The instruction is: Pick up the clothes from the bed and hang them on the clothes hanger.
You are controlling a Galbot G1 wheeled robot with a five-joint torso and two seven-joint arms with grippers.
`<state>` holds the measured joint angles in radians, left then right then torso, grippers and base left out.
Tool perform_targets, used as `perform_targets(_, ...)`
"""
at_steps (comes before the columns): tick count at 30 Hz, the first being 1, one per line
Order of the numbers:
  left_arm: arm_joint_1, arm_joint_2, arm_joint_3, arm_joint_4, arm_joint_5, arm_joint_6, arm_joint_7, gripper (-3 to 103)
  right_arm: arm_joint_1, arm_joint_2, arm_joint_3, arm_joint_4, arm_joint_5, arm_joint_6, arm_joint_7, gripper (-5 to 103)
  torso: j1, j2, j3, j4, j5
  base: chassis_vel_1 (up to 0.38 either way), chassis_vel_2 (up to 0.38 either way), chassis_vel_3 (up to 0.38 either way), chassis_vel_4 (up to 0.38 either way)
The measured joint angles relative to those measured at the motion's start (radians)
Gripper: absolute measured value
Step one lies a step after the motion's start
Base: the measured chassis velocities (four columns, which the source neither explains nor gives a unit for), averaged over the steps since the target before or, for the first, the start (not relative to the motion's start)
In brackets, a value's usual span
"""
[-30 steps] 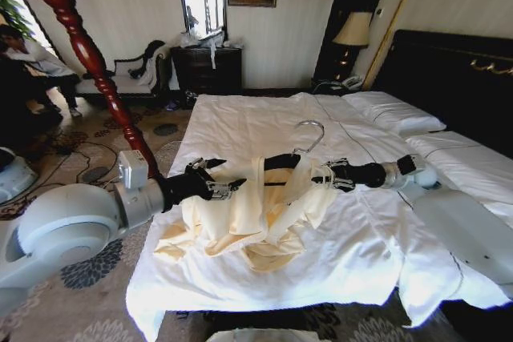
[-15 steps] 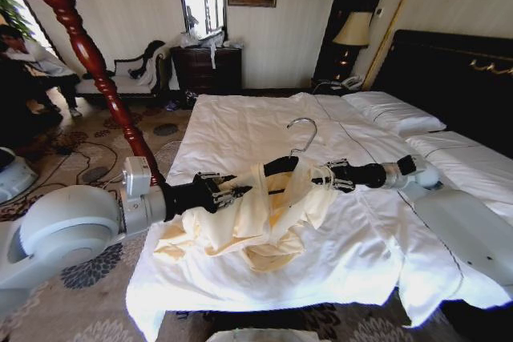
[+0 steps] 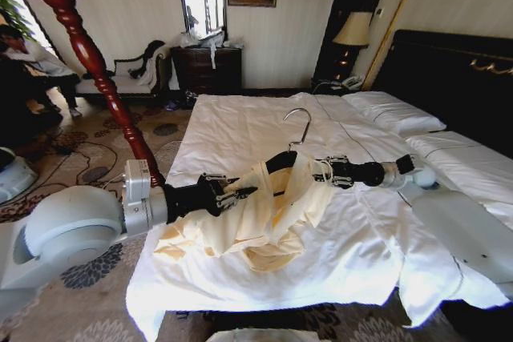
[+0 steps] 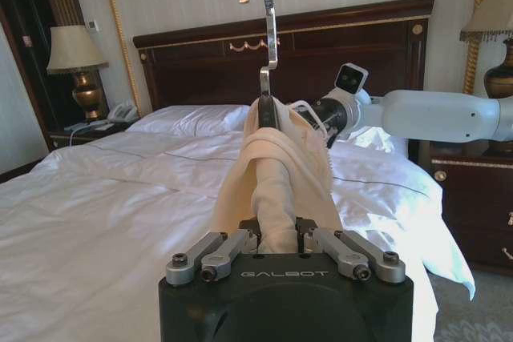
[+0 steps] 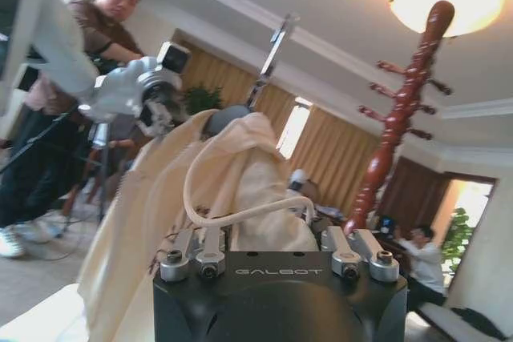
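**A:** How far along is it?

**B:** Past the pickup, I'd judge. The clothes are partly lifted off the bed: the upper part is draped over the clothes hanger, which is held up above the duvet with its silver hook pointing up, while the lower folds lie heaped on the sheet near the foot of the bed.

**A:** Who holds what?

**B:** The left gripper comes in from the left, and its jaws are closed narrow on a bunch of the cream fabric at the hanger's left end; the left wrist view shows the cloth running straight out from between the fingers. The right gripper reaches in from the right to the hanger's other end. In its wrist view the cloth and a loop of pale cord sit between the fingers, but I can't tell whether they pinch the hanger, the fabric or both.

**A:** What is left?

**B:** The garment looks spread along both of the hanger's arms rather than bunched around its middle. So the hanging seems begun but unfinished: the shoulders are on, but the trailing part has to come off the bed.
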<state>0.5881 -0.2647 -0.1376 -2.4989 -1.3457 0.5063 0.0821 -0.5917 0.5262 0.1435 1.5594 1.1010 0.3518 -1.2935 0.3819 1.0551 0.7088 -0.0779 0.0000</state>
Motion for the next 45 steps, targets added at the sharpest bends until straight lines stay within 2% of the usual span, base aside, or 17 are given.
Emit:
perform_targets(3, 0.001, 0.001, -0.006, 0.0, 0.005, -0.001, -0.003, 19, -0.007, -0.002, 0.009, -0.006, 0.025, 0.005, 0.05, 65, 0.0, 0.0, 0.0, -0.0001, 0.0, 0.0, 0.0, 0.0, 0.0)
perform_targets(5, 0.001, 0.003, -0.009, 0.0, 0.005, -0.002, -0.003, 19, -0.011, -0.003, 0.013, -0.008, 0.029, 0.009, 0.067, 65, 0.0, 0.0, 0.0, -0.0001, 0.0, 0.0, 0.0, 0.0, 0.0)
perform_targets(6, 0.0, 0.004, -0.014, 0.0, 0.008, -0.004, -0.006, 19, -0.017, -0.004, 0.017, -0.01, 0.031, 0.016, 0.091, 70, 0.0, 0.0, 0.0, 0.0, 0.0, 0.0, 0.0, 0.0, 0.0)
perform_targets(9, -0.002, -0.001, -0.036, 0.0, 0.011, -0.008, -0.037, 19, -0.041, -0.001, 0.027, -0.006, 0.032, 0.052, 0.214, 86, 0.0, 0.0, 0.0, -0.0001, 0.0, 0.0, 0.0, 0.0, 0.0)
perform_targets(10, -0.003, -0.007, -0.044, -0.001, 0.012, -0.013, -0.052, 19, -0.052, 0.001, 0.029, 0.0, 0.036, 0.068, 0.286, 86, 0.0, 0.0, 0.0, -0.0001, 0.0001, 0.0, 0.0, 0.0, 0.0)
perform_targets(11, -0.003, -0.007, -0.044, -0.001, 0.012, -0.013, -0.052, 19, -0.052, 0.001, 0.029, 0.0, 0.036, 0.068, 0.286, 86, 0.0, 0.0, 0.0, -0.0001, 0.0001, 0.0, 0.0, 0.0, 0.0)
perform_targets(14, -0.005, -0.024, -0.061, -0.001, 0.015, -0.041, -0.12, 19, -0.093, 0.003, 0.046, 0.019, 0.042, 0.086, 0.538, 99, 0.0, 0.0, 0.0, 0.0, 0.0, 0.0, 0.0, 0.0, 0.0)
perform_targets(15, -0.005, -0.024, -0.061, -0.001, 0.015, -0.041, -0.12, 19, -0.093, 0.003, 0.046, 0.019, 0.042, 0.086, 0.538, 99, 0.0, 0.0, 0.0, 0.0, 0.0, 0.0, 0.0, 0.0, 0.0)
perform_targets(17, -0.006, -0.033, -0.068, 0.019, 0.015, -0.055, -0.163, 19, -0.116, 0.008, 0.067, 0.033, 0.023, 0.088, 0.685, 100, 0.0, 0.0, 0.0, -0.0002, 0.0003, 0.0, 0.0, 0.0, 0.0)
perform_targets(19, -0.008, -0.042, -0.068, 0.059, 0.021, -0.062, -0.224, 19, -0.131, 0.018, 0.095, 0.05, -0.012, 0.077, 0.888, 100, 0.0, 0.0, 0.0, -0.0002, -0.0002, 0.0, 0.0, 0.0, 0.0)
perform_targets(20, -0.008, -0.042, -0.068, 0.059, 0.021, -0.062, -0.224, 19, -0.131, 0.018, 0.095, 0.05, -0.012, 0.077, 0.888, 100, 0.0, 0.0, 0.0, -0.0002, -0.0002, 0.0, 0.0, 0.0, 0.0)
perform_targets(22, -0.011, -0.055, -0.067, 0.101, 0.029, -0.062, -0.3, 19, -0.14, 0.033, 0.116, 0.057, -0.033, 0.062, 1.06, 100, 0.0, 0.0, 0.0, 0.0003, -0.0002, 0.0, 0.0, 0.0, 0.0)
perform_targets(24, -0.017, -0.069, -0.066, 0.147, 0.039, -0.057, -0.367, 19, -0.159, 0.042, 0.144, 0.058, -0.045, 0.056, 1.143, 100, 0.0, 0.0, 0.0, 0.0003, 0.0, 0.0, 0.0, 0.0, 0.0)
perform_targets(32, -0.058, -0.107, -0.079, 0.369, 0.063, -0.077, -0.42, 19, -0.232, 0.063, 0.228, 0.104, -0.072, 0.055, 1.181, 100, 0.0, 0.0, 0.0, -0.0005, -0.0002, 0.0, 0.0, 0.0, 0.0)
perform_targets(34, -0.072, -0.114, -0.087, 0.444, 0.06, -0.104, -0.41, 19, -0.229, 0.086, 0.23, 0.122, -0.084, 0.054, 1.183, 100, 0.0, 0.0, 0.0, 0.0005, -0.0003, 0.0, 0.0, 0.0, 0.0)
perform_targets(38, -0.086, -0.143, -0.09, 0.535, 0.063, -0.136, -0.392, 19, -0.211, 0.125, 0.222, 0.139, -0.1, 0.053, 1.18, 100, 0.0, 0.0, 0.0, 0.0001, -0.0003, 0.0, 0.0, 0.0, 0.0)
perform_targets(45, -0.113, -0.241, -0.063, 0.722, 0.136, -0.158, -0.361, 19, -0.189, 0.201, 0.185, 0.127, -0.117, 0.047, 1.171, 100, 0.0, 0.0, 0.0, 0.0002, -0.0005, 0.0, 0.0, 0.0, 0.0)
